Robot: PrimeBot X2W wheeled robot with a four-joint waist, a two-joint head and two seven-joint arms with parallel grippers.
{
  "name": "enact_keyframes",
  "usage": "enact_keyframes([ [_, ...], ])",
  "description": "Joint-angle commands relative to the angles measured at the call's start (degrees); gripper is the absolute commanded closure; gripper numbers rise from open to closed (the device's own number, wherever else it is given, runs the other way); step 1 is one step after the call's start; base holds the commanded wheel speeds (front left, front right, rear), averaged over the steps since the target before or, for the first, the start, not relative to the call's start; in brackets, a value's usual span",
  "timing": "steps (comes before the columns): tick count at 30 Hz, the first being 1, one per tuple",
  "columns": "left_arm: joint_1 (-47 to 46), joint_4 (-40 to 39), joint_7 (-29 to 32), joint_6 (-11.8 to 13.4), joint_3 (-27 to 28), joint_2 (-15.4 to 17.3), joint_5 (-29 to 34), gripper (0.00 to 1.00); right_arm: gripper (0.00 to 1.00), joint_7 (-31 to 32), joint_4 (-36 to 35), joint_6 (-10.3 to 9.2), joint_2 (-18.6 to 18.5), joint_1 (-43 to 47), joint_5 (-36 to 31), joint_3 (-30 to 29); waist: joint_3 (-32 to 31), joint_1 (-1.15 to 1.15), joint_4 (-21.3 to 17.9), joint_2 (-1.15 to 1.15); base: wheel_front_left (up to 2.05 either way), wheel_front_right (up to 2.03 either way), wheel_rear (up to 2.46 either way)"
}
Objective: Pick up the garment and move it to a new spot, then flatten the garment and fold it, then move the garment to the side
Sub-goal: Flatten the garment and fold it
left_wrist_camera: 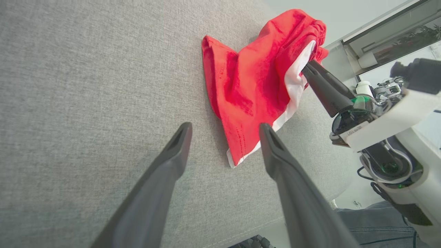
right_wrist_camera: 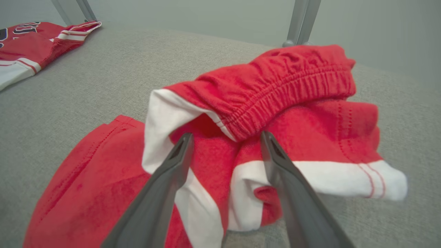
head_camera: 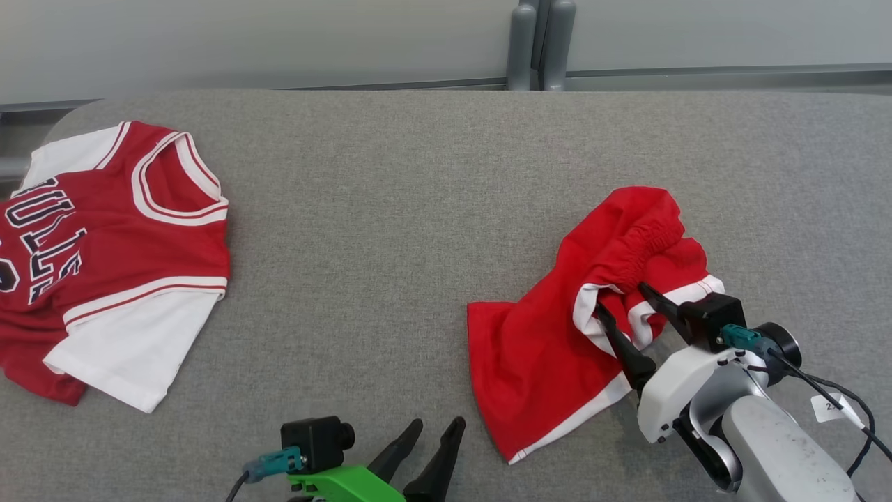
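Note:
The garment (head_camera: 543, 348), a pair of red shorts with white trim and an elastic waistband, lies crumpled on the right of the grey padded table (head_camera: 390, 209). My right gripper (head_camera: 621, 298) is open, its two fingers pushed into the bunched folds near the waistband. In the right wrist view the right gripper (right_wrist_camera: 226, 135) straddles red and white cloth of the garment (right_wrist_camera: 296, 79). My left gripper (head_camera: 437, 422) is open and empty at the table's near edge, a little left of the shorts' hem. In the left wrist view the left gripper (left_wrist_camera: 224, 125) points at the garment (left_wrist_camera: 248, 79).
A red and white basketball jersey (head_camera: 118, 244) with dark lettering lies spread at the table's left end, also seen as the jersey (right_wrist_camera: 31, 44) far off. Two grey posts (head_camera: 540, 42) stand behind the table's far edge. Bare grey table separates jersey and shorts.

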Motion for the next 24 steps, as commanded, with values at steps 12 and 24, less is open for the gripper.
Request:
enact_keyframes([
  [12, -2.03, 0.81, -1.38, 0.73, -1.57, -0.12, -0.31, 0.0, 0.12, -0.79, 1.42, 0.01, -0.97, -2.61, 2.27, 2.84, 0.79, 0.0, -0.72, 0.69, 0.0, 0.0, 0.0],
  [24, -3.66, 2.99, 0.16, -0.23, -4.02, -0.14, -4.75, 0.0, 1.0, -3.38, 3.79, 0.01, -3.07, -4.73, 3.08, 4.92, 0.88, 0.0, -0.17, 0.69, 0.0, 0.0, 0.0],
])
